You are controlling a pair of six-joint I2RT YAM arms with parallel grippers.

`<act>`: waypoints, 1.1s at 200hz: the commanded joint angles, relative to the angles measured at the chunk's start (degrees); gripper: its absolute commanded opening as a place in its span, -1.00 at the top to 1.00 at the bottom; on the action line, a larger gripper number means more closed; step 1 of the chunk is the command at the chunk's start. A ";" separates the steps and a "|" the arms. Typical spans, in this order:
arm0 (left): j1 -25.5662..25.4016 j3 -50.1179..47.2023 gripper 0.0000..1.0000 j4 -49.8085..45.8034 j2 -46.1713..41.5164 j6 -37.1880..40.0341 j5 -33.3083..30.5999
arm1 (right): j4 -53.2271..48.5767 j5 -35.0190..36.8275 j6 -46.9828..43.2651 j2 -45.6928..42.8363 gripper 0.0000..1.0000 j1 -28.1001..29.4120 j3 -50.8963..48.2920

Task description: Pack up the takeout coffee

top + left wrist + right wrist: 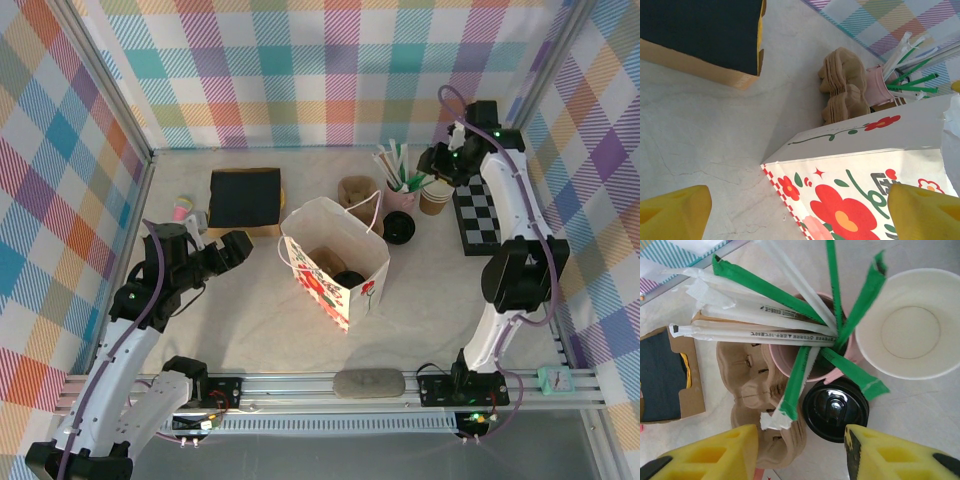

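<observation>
My left fingers [675,212] are spread wide and hold nothing. Straight ahead of them, a clear gap away, stands the flowered paper bag [860,200], upright with its mouth open. From above I can see a strip of bare table [250,300] between the fingertips and the bag's side. Past the bag from these fingers is a stack of brown pulp cup carriers [842,85]. Off to one side, farther out, lies a flat cardboard box with a black top [700,30].

My right fingers [895,455] are out at the far side of the table. They stand apart and pinch nothing. The black lid [836,410] lies flat on the table just ahead of their tips, within the gap between them and closer to one finger. It is not on the cup. Farther ahead, beyond that same finger, the brown paper cup [912,322] stands upright with its white inside open to my wrist camera, near the lid but apart from it. A pink cup [790,357] of green and white wrapped straws [765,315] stands close against the paper cup, directly ahead of the fingers. The straws fan out over the lid and the carrier stack. From above, a checkered board [478,215] lies beside the paper cup.
</observation>
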 commanded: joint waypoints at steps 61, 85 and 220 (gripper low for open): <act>0.71 2.70 -0.81 -5.51 -1.78 1.60 -1.49 | -0.32 4.83 2.42 5.22 0.18 3.47 3.62; 0.71 3.04 -0.80 -6.31 -2.12 2.14 -2.04 | -0.27 5.56 3.01 6.90 0.25 3.51 4.27; 0.71 3.55 -0.78 -6.55 -2.18 2.79 -3.30 | -4.12 14.41 1.35 6.68 0.81 7.15 9.26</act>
